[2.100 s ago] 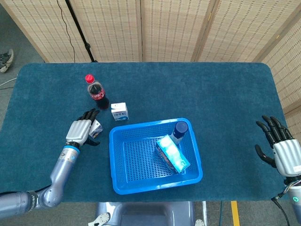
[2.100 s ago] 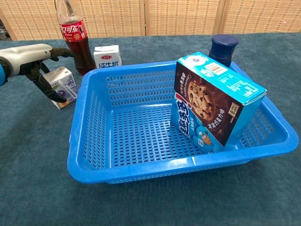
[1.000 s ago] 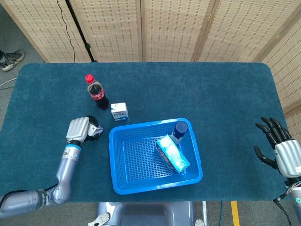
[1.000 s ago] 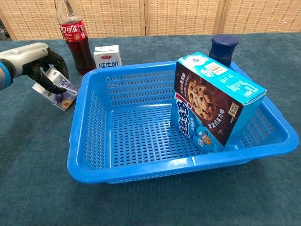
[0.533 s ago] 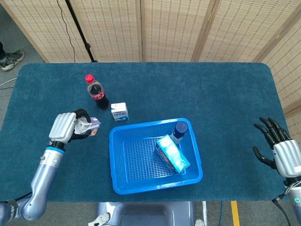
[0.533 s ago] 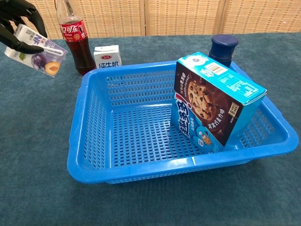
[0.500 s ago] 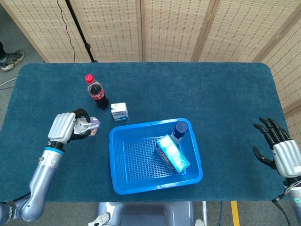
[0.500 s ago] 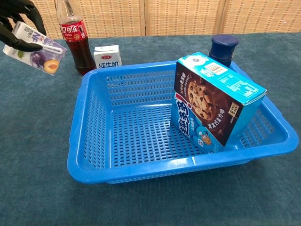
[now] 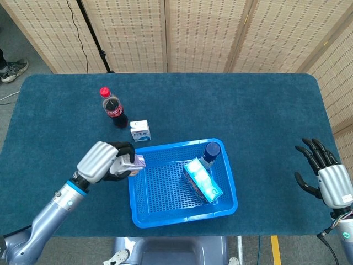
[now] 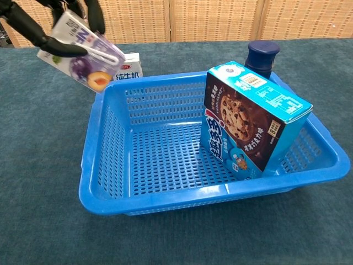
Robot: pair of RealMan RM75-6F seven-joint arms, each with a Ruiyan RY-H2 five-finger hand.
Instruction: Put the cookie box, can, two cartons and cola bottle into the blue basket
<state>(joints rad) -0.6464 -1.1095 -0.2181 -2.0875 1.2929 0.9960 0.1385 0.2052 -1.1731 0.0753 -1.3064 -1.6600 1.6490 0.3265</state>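
My left hand (image 9: 106, 162) grips a purple-and-white carton (image 10: 83, 55), held tilted in the air above the left rim of the blue basket (image 9: 140, 212). In the head view only the carton's corner (image 9: 138, 161) shows past the fingers. Inside the basket lean the cookie box (image 10: 251, 118) and the dark blue can (image 10: 262, 55), both at its right side. A second white carton (image 9: 140, 131) and the cola bottle (image 9: 113, 107) stand on the table behind the basket's left corner. My right hand (image 9: 325, 176) hangs open at the far right, away from everything.
The teal table (image 9: 231, 105) ends at a front edge just below the basket. Woven folding screens (image 9: 165, 33) stand behind the table. In the chest view the held carton hides most of the cola bottle.
My left hand has carried the purple carton up and to the right, from beside the cola bottle to over the basket's left rim. The right hand has stayed still.
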